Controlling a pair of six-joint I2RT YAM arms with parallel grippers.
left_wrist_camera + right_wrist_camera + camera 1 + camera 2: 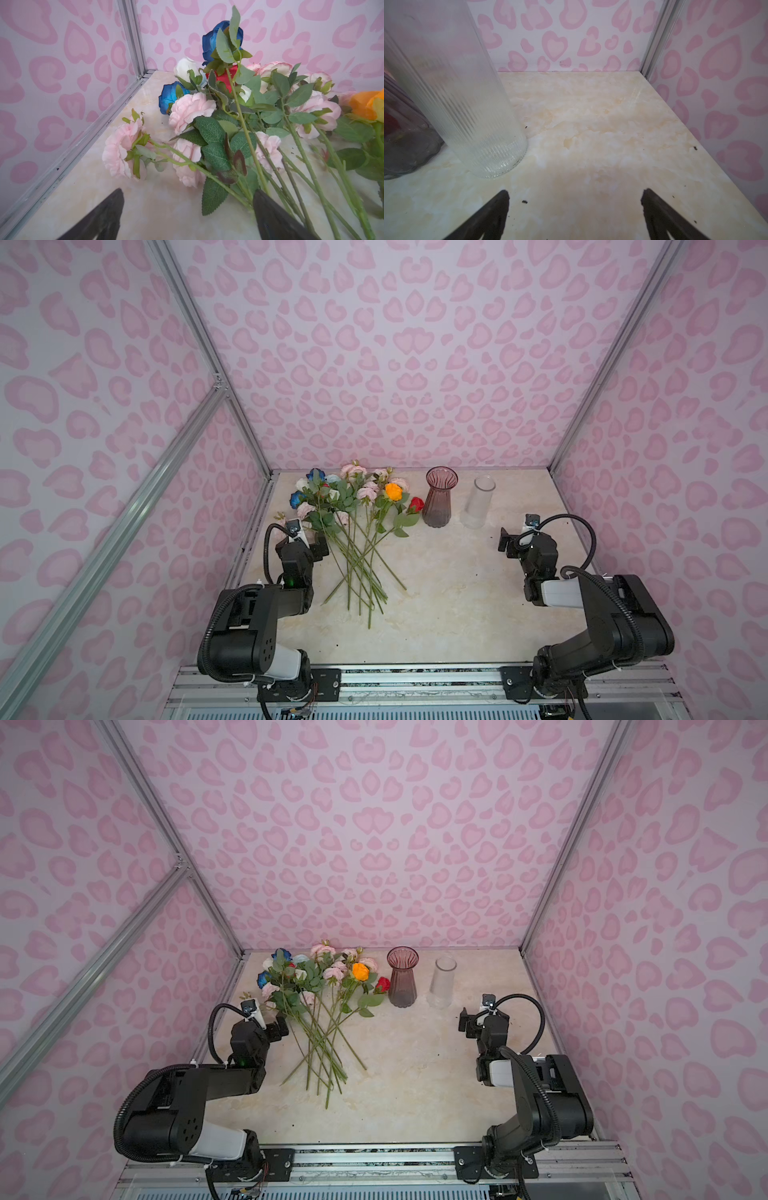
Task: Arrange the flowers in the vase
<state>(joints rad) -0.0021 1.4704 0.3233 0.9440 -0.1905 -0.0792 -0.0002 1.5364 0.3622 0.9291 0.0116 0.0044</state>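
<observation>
flowers (pixel 209 128) in left wrist view, clear vase (pixel 463 99) in right wrist view

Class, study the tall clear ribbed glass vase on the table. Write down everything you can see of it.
The tall clear ribbed glass vase is a see-through tube with fine vertical ridges and a round open mouth. It stands upright and empty on the marbled cream table, near its back edge, beside the smoky pink fluted glass vase, a gap between them. Only the table touches it.
</observation>
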